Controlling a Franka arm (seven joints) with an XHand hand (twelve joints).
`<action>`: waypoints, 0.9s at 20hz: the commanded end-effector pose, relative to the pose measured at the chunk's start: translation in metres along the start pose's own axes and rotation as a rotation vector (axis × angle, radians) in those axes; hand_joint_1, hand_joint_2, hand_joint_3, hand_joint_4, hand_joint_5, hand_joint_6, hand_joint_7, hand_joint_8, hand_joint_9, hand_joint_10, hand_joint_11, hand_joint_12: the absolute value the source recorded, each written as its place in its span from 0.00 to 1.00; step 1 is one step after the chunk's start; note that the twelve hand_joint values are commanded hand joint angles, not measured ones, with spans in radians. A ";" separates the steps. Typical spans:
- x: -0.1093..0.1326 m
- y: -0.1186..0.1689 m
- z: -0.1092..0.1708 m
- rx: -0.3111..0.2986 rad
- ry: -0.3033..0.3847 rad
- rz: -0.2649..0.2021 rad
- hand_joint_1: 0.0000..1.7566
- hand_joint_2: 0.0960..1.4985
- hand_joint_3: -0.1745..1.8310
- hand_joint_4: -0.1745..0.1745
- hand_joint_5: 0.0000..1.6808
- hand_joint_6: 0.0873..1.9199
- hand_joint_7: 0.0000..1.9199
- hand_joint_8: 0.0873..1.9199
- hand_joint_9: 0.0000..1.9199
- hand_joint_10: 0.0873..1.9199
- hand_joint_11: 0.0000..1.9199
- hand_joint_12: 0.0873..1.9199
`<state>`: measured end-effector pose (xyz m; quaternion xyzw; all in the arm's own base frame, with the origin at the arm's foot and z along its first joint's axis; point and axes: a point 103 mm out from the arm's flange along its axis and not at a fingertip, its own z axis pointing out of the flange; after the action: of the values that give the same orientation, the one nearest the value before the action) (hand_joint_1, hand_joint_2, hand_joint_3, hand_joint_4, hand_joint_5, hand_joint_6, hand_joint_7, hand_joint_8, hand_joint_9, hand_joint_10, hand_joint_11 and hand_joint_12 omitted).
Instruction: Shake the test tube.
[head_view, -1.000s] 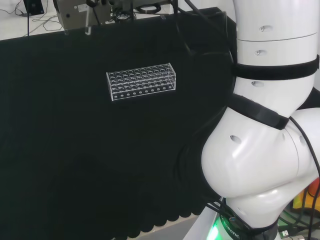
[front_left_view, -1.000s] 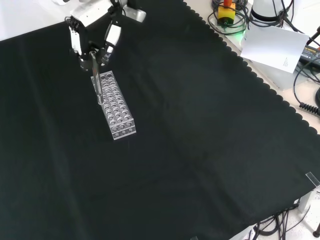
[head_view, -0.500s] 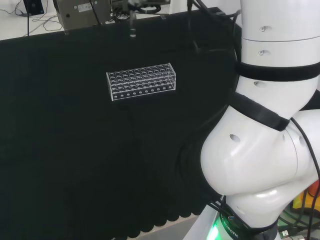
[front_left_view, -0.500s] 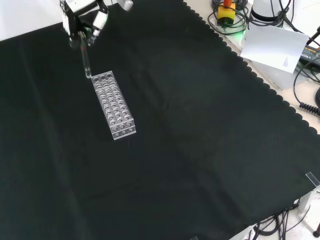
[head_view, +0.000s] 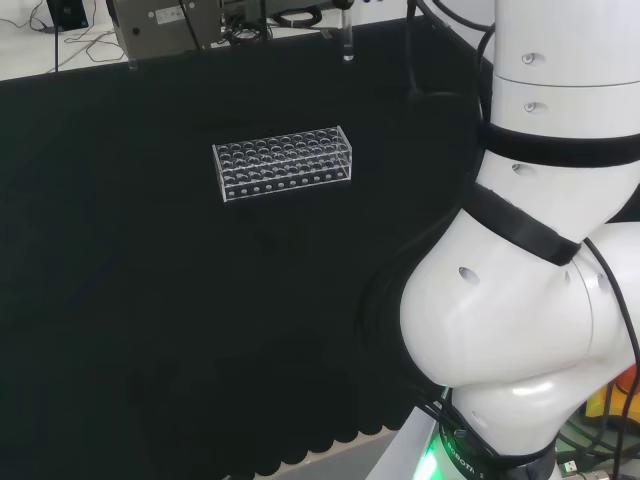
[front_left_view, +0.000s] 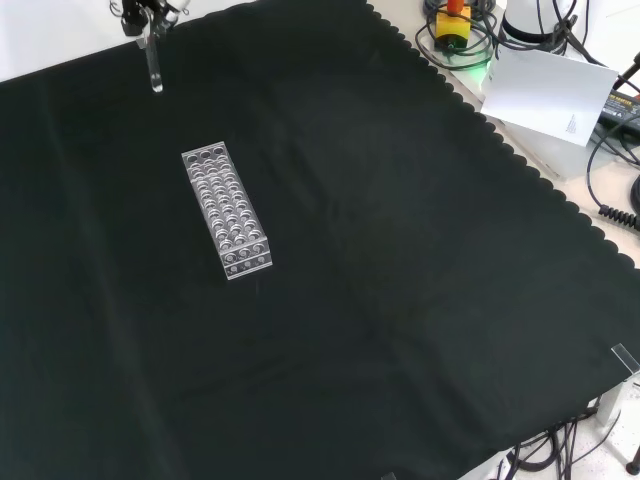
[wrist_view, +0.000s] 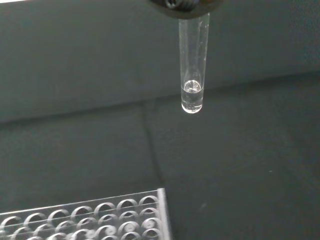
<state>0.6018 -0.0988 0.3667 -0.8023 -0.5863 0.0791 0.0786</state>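
In the front view, at the far left of the top edge, the hand shows as a few dark fingers at the picture's border. They close around the upper end of the test tube, so the hand grips the tube. The tube hangs below the fingers, in the air above the black cloth of the tabletop. Its long axis is almost vertical, and its rounded closed end points down.

A little to the right and lower in this view stands the clear rack, well apart from the tube. It rests flat on the cloth, and its long side runs from upper left to lower right. Its holes look empty, as far as the clear plastic lets me see.

In the head view the rack stands left of the centre, and the lower end of the tube hangs near the top edge, to the right of the rack and farther off.

In the wrist view the tube is close. A small amount of clear liquid seems to lie at its round bottom; the rest looks empty. A corner of the rack shows beneath it, apart from the tube.
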 end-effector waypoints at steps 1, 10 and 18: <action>-0.017 0.001 -0.006 -0.009 -0.010 0.040 0.81 0.67 0.00 0.00 0.81 0.00 0.68 0.33 0.71 0.25 0.76 0.36; 0.034 -0.004 0.015 0.028 0.061 -0.056 0.81 0.67 0.00 0.00 0.81 0.00 0.68 0.33 0.71 0.25 0.76 0.36; 0.103 -0.012 0.038 0.073 0.116 -0.185 0.81 0.67 0.00 0.00 0.81 0.00 0.68 0.33 0.71 0.25 0.76 0.36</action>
<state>0.6085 -0.0312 0.3411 -0.7681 -0.6247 0.0528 0.1305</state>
